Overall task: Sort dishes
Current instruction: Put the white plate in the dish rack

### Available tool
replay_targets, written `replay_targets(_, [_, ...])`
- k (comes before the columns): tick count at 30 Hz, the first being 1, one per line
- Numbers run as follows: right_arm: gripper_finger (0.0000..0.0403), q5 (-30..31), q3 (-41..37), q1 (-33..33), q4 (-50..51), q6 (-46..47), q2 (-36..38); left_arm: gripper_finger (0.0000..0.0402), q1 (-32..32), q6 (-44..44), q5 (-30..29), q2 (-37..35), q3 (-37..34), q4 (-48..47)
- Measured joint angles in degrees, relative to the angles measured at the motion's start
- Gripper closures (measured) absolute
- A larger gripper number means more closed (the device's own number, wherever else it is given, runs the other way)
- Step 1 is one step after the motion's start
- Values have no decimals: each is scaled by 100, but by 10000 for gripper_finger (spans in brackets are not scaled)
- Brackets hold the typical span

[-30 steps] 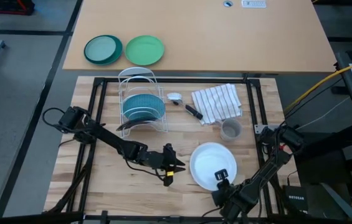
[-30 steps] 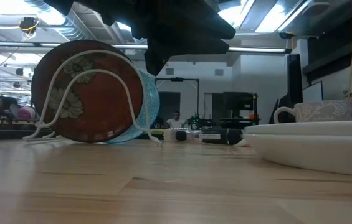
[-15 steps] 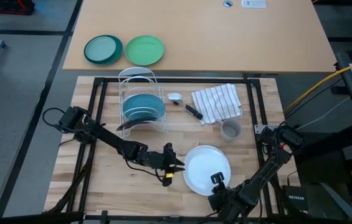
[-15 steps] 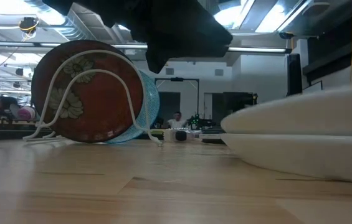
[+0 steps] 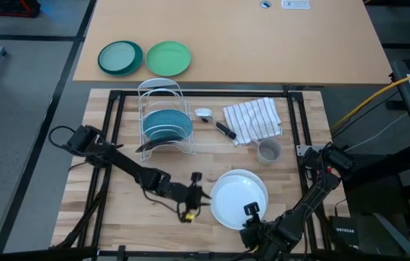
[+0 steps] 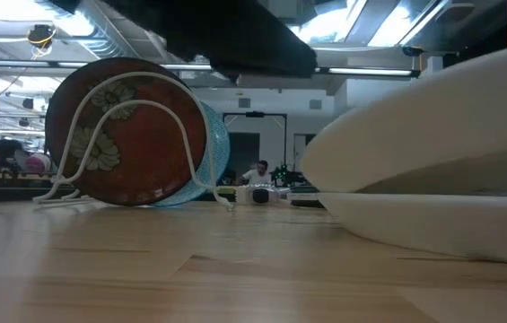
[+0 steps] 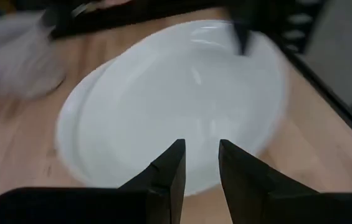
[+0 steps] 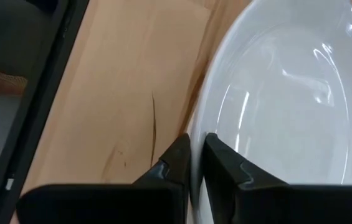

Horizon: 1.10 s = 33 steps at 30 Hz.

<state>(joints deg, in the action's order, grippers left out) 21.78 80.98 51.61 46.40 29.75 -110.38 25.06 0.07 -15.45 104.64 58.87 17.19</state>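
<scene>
Wooden surface: white plate tilted up at its near edge.
My right jaws pinch its rim; left jaws hover slightly parted, empty. Thin grip may slip, dropping it.

White plate, teal plate, red floral plate

My two arms are dark, jointed and slim, with black cables looping off the shoulders. My left gripper carries a small yellow mark near its tip. My right gripper has two matte black fingers, flat and tapered, with angular edges.
</scene>
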Motion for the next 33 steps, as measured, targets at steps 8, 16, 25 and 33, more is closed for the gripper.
replay_targets(8, [369,80,67,-153,-23,-5,2,287,321,541,27,0,0,-37])
replay_targets(16, [369,159,67,-256,-285,-49,2,211,297,1173,-16,0,0,-51])
replay_targets(25, [369,321,67,-264,-487,-57,4,212,319,1706,-14,0,0,-498])
replay_targets(33, [369,512,67,-267,-653,-4,4,215,358,1860,-14,0,0,-512])
